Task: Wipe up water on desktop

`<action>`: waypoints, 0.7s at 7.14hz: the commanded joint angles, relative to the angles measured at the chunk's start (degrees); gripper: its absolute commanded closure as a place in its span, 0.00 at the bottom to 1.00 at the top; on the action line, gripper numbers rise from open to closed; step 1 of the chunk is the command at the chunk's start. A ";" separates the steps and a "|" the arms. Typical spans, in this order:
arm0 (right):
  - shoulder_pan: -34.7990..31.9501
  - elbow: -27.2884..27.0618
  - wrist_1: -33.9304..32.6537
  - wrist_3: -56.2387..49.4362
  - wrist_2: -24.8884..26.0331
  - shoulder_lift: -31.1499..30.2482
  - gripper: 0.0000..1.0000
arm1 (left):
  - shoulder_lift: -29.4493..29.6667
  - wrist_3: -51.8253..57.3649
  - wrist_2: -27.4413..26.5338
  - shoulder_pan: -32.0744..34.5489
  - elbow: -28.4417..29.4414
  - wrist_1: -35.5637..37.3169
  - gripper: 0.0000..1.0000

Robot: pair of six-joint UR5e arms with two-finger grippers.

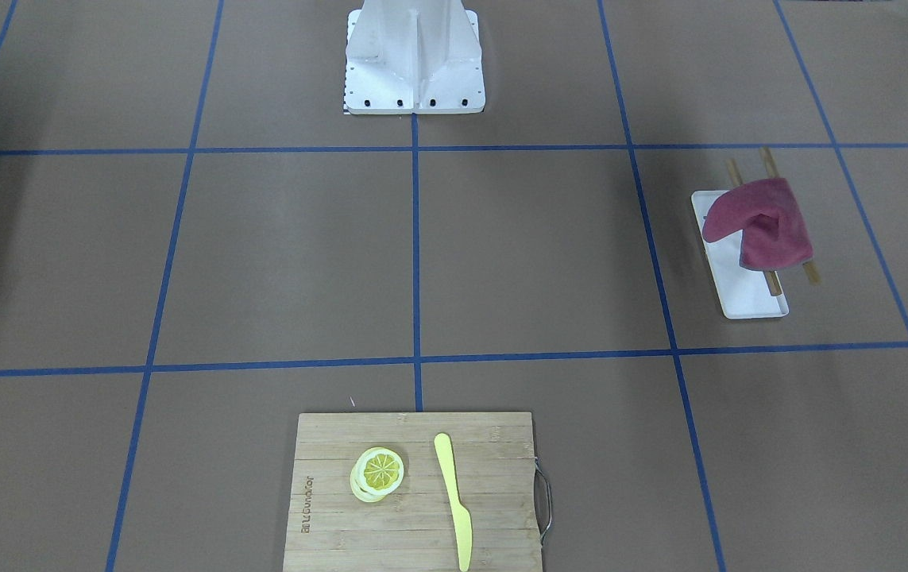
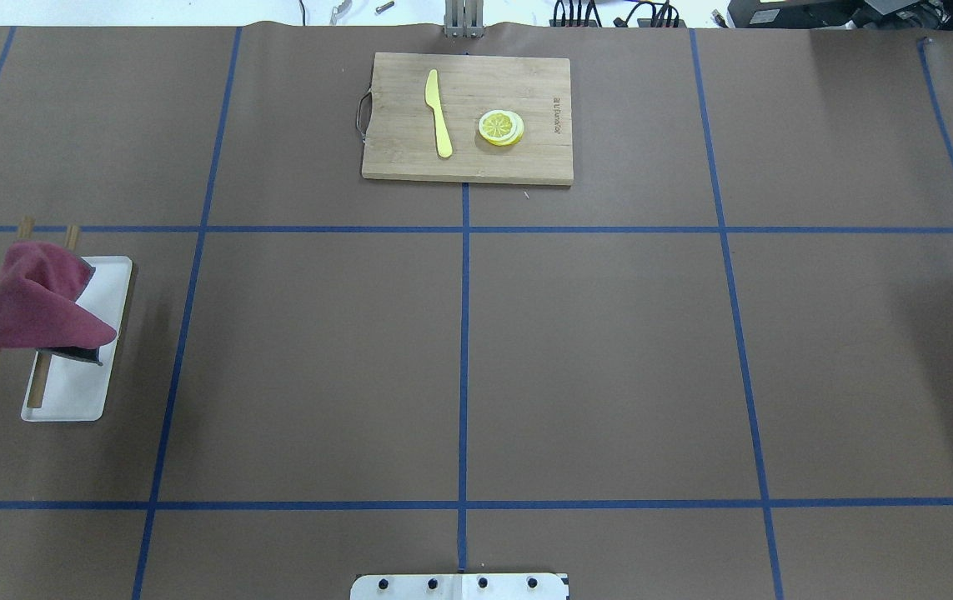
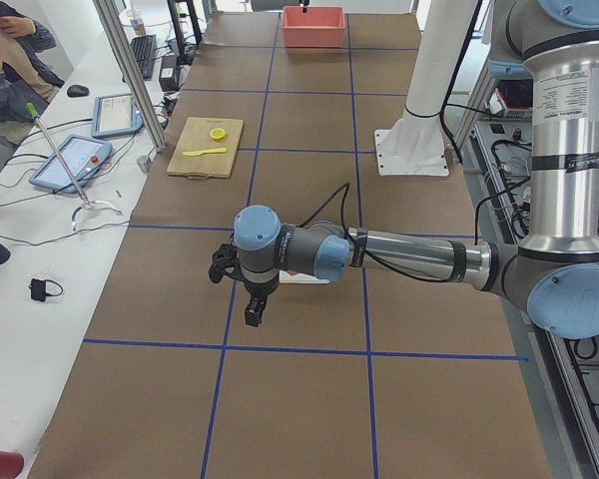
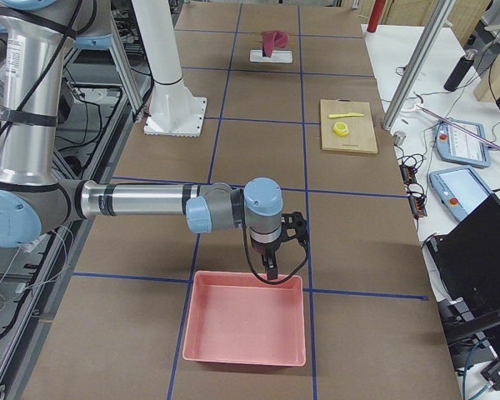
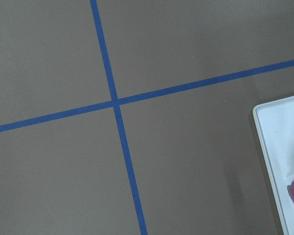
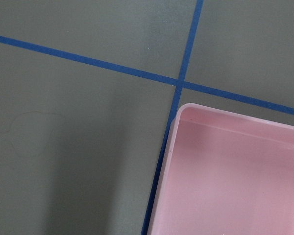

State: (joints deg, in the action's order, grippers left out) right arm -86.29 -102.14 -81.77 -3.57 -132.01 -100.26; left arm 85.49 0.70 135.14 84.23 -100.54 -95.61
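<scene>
The desktop (image 2: 609,358) is a flat brown surface marked off by blue tape lines. I see no clear puddle on it; only a faint curved outline (image 6: 29,132) shows in the right wrist view. A dark red cloth (image 2: 38,300) hangs over two wooden rods above a white tray (image 2: 67,392) at my left side. My left gripper (image 3: 252,311) hangs above the desktop close to that tray; I cannot tell if it is open. My right gripper (image 4: 271,265) hangs at the far edge of a pink bin (image 4: 244,321); I cannot tell its state either.
A bamboo cutting board (image 2: 468,117) with a yellow knife (image 2: 438,112) and lemon slices (image 2: 501,127) lies at the far middle. The robot's white base (image 1: 414,59) stands at the near middle. Operators' tablets and cables lie beyond the far edge.
</scene>
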 commanded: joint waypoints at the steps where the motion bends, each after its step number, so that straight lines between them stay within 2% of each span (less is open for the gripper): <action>1: 0.07 0.02 0.03 -0.21 0.00 0.50 0.00 | 0.02 0.18 -0.14 -0.03 0.08 -0.10 0.02; 3: 0.07 -0.25 0.03 -0.21 0.00 0.68 0.00 | 0.64 0.00 -0.05 0.05 -0.27 -0.10 0.02; 5: -0.02 1.59 6.93 -0.21 0.00 -0.37 0.00 | 0.64 0.00 0.21 0.05 -0.71 -0.72 0.02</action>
State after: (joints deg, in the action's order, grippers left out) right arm -86.25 -101.54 -79.12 -3.71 -132.01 -99.90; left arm 86.05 0.68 135.18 84.28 -101.04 -96.04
